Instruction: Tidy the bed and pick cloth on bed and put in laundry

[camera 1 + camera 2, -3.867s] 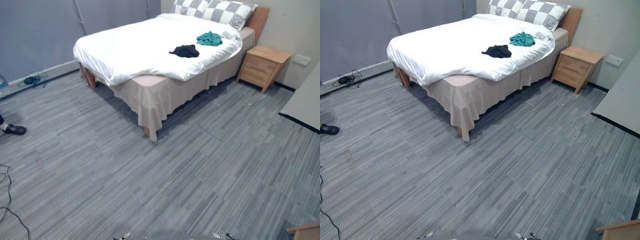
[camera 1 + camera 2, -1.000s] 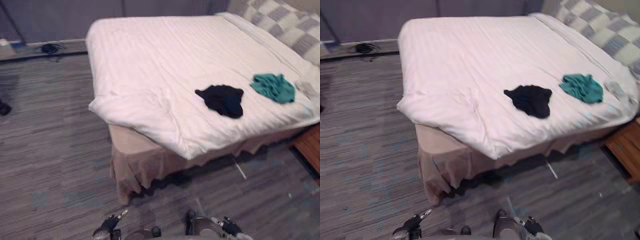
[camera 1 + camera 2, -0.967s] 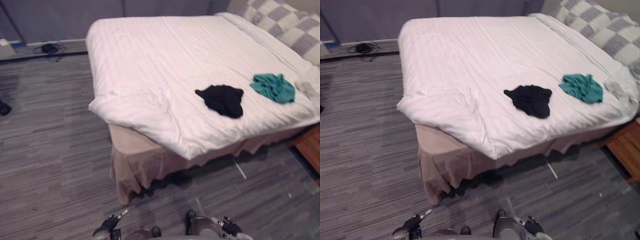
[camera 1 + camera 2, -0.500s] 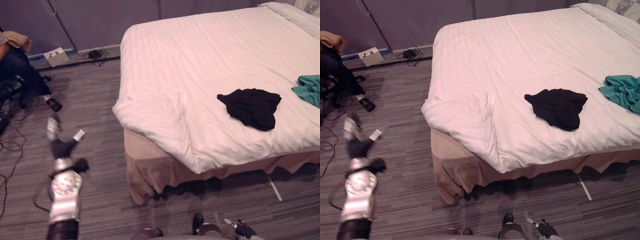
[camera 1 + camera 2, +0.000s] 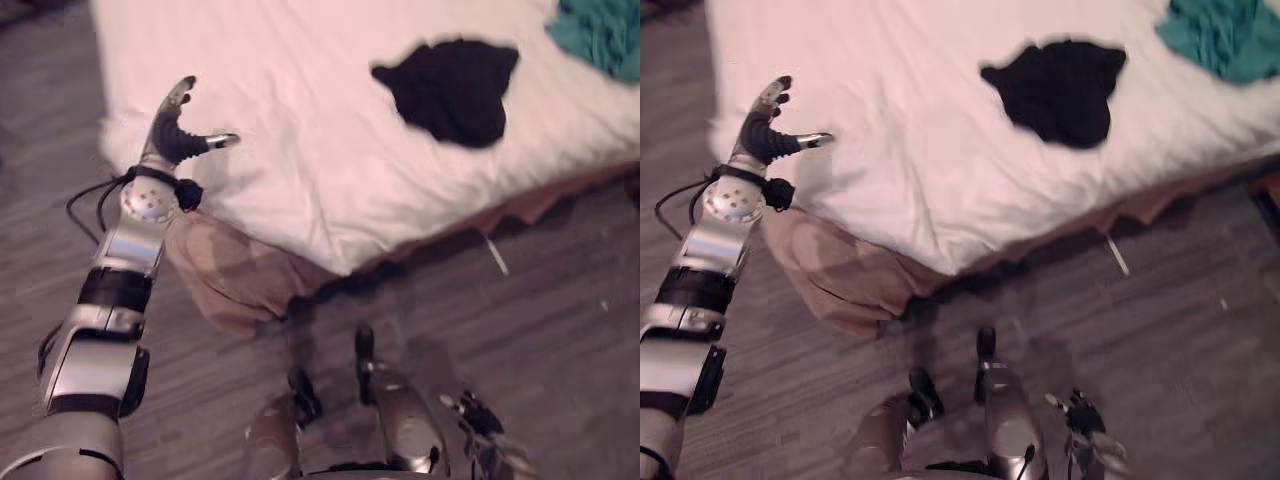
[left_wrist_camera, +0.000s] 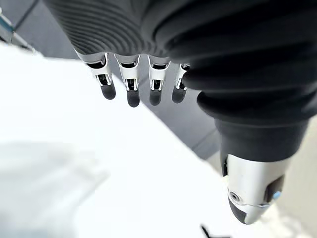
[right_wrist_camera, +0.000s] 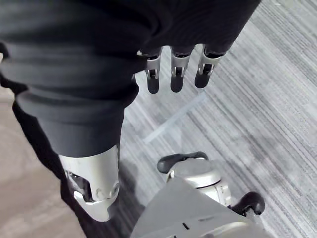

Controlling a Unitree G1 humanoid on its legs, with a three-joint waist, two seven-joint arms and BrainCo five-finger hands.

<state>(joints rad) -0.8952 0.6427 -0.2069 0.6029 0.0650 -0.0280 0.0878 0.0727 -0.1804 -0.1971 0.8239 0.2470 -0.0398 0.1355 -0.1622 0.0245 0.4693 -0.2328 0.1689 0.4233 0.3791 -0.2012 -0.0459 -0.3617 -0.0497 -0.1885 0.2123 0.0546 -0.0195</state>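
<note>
A black cloth (image 5: pixel 450 85) lies crumpled on the white duvet (image 5: pixel 300 130) near the bed's near edge. A teal cloth (image 5: pixel 1215 35) lies further right on the duvet. My left hand (image 5: pixel 175 130) is raised over the duvet's folded-back corner, open, fingers spread and holding nothing. In the left wrist view its fingers (image 6: pixel 131 87) hang straight above the white duvet (image 6: pixel 74 173). My right hand (image 5: pixel 1080 412) hangs low by my side over the floor. Its fingers (image 7: pixel 173 72) are relaxed and empty.
A beige bed skirt (image 5: pixel 235 275) hangs below the duvet's corner, down to the grey striped floor (image 5: pixel 560 330). A strip of pale tape (image 5: pixel 1115 252) lies on the floor beside the bed.
The view has dropped and closed in on the bed's near corner. My left hand has risen from beside the bed at floor side to over the duvet's folded corner. The cloths lie as before.
</note>
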